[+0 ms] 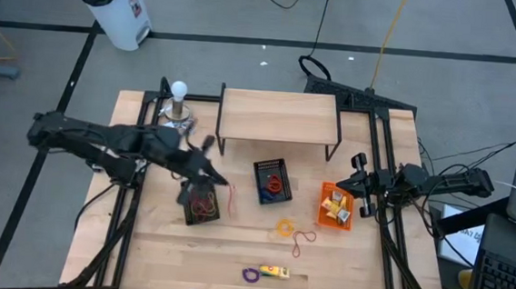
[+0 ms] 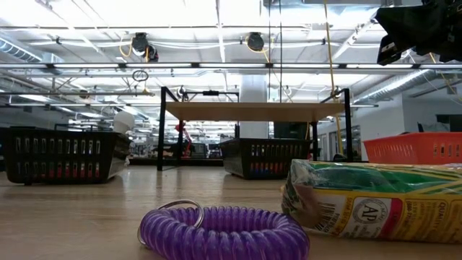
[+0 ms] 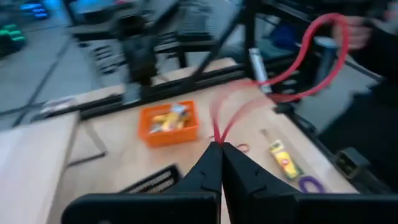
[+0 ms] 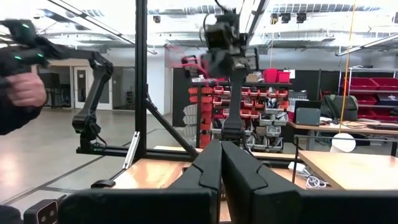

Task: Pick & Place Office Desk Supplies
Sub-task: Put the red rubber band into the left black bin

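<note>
My left gripper (image 1: 220,179) is raised over the table's left middle, just past a black basket (image 1: 201,202) of coloured loops, and is shut on a red elastic loop (image 3: 292,68). The right wrist view shows that loop (image 4: 189,61) at the raised left arm. My right gripper (image 1: 358,182) waits shut at the table's right edge, holding nothing. On the table near the front lie a yellow loop (image 1: 285,227), a red loop (image 1: 301,244), a purple coil (image 1: 251,274) and a yellow packet (image 1: 274,272). My left gripper pinches the red loop at one end (image 3: 219,138) between its two fingertips (image 3: 210,155). The fingers point nearly level toward the table's right side. The loop is lifted clear of the table and swings out beyond the fingertips in a long slack bow.
A second black basket (image 1: 274,180) holds red items and an orange basket (image 1: 335,207) holds yellow packets. A wooden shelf (image 1: 278,117) stands at the back, with a white ball-topped stand (image 1: 179,103) at the back left. A person's hand (image 4: 25,87) shows beyond the table.
</note>
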`<state>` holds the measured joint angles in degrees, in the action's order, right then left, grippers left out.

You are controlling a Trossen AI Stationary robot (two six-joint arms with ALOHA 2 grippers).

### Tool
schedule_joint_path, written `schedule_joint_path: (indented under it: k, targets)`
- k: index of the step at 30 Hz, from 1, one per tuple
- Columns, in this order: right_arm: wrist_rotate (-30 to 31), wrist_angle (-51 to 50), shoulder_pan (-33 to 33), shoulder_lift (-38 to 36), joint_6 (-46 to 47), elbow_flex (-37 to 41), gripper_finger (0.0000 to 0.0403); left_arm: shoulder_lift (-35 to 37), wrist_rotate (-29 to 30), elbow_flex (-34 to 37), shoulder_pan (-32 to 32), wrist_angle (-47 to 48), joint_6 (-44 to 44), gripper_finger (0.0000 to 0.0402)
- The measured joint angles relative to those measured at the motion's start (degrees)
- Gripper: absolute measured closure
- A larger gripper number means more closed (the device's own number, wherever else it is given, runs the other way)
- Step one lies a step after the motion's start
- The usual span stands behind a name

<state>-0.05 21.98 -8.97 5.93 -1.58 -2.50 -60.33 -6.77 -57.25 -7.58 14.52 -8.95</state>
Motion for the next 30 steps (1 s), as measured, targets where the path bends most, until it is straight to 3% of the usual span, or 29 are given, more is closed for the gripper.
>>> schedule_joint_path:
  k: [8, 12, 20, 27, 30]
  targets:
    - [0.02, 0.00, 0.00, 0.00, 0.00, 0.00, 0.0403, 19.21, 13.57, 20.70, -0.31, -7.51, 6.46, 0.0401]
    - [0.02, 0.00, -0.01, 0.00, -0.08, 0.00, 0.0403, 27.93, 17.68, 29.31, -1.61, -10.98, 8.29, 0.0401]
    - [0.99, -0.02, -0.02, 0.02, -1.11, 0.00, 0.0403, 42.28, 19.48, 43.09, -1.92, -15.97, 9.46, 0.0401]
    - [9.30, -0.87, -0.02, 0.02, -0.83, 0.02, 0.0403, 49.22, 19.18, 50.39, -1.92, -18.73, 8.43, 0.0401]
    - [9.03, -1.09, -0.01, 0.02, -0.82, 0.01, 0.0403, 50.97, 19.31, 52.57, -1.89, -18.74, 8.66, 0.0401]
